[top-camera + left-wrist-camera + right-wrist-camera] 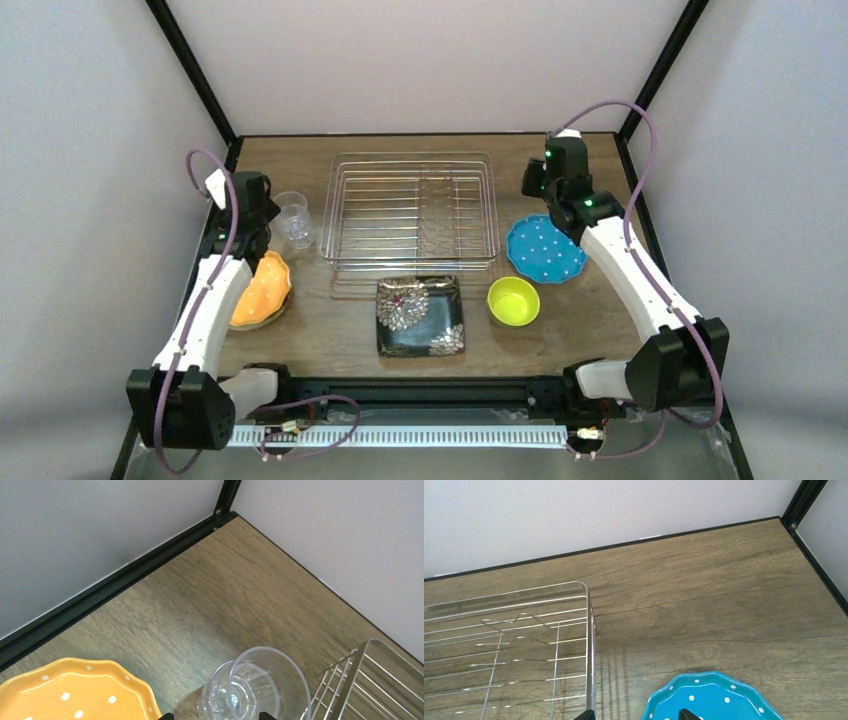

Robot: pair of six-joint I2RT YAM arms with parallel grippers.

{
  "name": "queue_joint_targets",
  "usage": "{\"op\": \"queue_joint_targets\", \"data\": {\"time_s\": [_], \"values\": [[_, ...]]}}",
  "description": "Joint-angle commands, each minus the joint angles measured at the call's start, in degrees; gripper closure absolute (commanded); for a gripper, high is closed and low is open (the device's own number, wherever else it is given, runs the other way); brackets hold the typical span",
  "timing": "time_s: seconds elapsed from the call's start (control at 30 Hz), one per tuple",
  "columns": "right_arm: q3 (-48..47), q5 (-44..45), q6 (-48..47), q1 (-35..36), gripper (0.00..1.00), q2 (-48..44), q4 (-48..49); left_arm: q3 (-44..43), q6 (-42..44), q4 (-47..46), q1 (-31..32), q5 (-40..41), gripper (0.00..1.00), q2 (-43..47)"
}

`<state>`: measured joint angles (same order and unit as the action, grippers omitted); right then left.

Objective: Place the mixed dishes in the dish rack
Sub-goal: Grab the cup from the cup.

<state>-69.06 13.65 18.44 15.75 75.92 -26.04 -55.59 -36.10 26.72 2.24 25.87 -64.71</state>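
The rectangular silver wire dish rack [410, 215] was seen at the upper centre of the overhead frame, set on the brown wooden table [340, 335]. All the visible dishes were placed around it on the tabletop. A clear glass cup [293, 217] was stood just left of the rack. An orange white-dotted plate [262, 290] was laid at the middle left, partly covered by the left arm. A black square floral plate [420, 315] was set below the rack, at the lower centre. A small yellow-green bowl [513, 301] was placed to its right, and a blue white-dotted plate [545, 250] at the right of the rack. The left gripper [216, 717] was held with its fingertips spread wide and nothing clasped — the cup was seen just ahead of it. The right gripper [635, 715] was likewise spread wide with nothing clasped, poised over the near rim of the blue plate.
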Motion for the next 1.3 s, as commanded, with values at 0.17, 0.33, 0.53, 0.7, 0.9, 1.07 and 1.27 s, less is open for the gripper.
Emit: {"op": "queue_joint_targets", "data": {"time_s": [0.17, 0.33, 0.53, 0.7, 0.9, 1.07, 1.27], "values": [[-1.24, 3.89, 1.0, 0.15, 0.01, -0.05, 0.51, 0.1, -1.68, -1.12, -0.04, 0.68, 0.0, -5.98], [-1.02, 4.35, -0.03, 0.16, 0.01, 0.14, 1.24, -0.68, -1.78, -3.16, -0.18, -0.4, 0.0, -9.38], [-0.14, 4.56, -0.21, 0.19, 0.01, 0.45, 1.7, -2.81, -1.7, -3.66, -0.13, -1.42, 0.0, -13.58], [-0.03, 4.8, -0.63, 0.13, 0.01, 0.77, 2.2, -3.22, -1.4, -4.82, -0.13, -1.43, 0.0, -15.09], [-0.44, 5.16, -0.63, 0.17, 0.01, 1.57, 2.27, -4.45, -1.09, -4.84, -0.13, -1.52, 0.0, -17.38], [-0.45, 5.26, -0.6, 0.2, 0.01, 1.99, 2.35, -4.26, -1.21, -5.18, -0.22, -1.65, 0.06, -18.44], [-0.46, 5.85, -0.53, 0.18, 0.01, 2.33, 2.33, -4.44, -1.17, -5.04, -0.38, -2.76, 0.18, -20.32]]}}
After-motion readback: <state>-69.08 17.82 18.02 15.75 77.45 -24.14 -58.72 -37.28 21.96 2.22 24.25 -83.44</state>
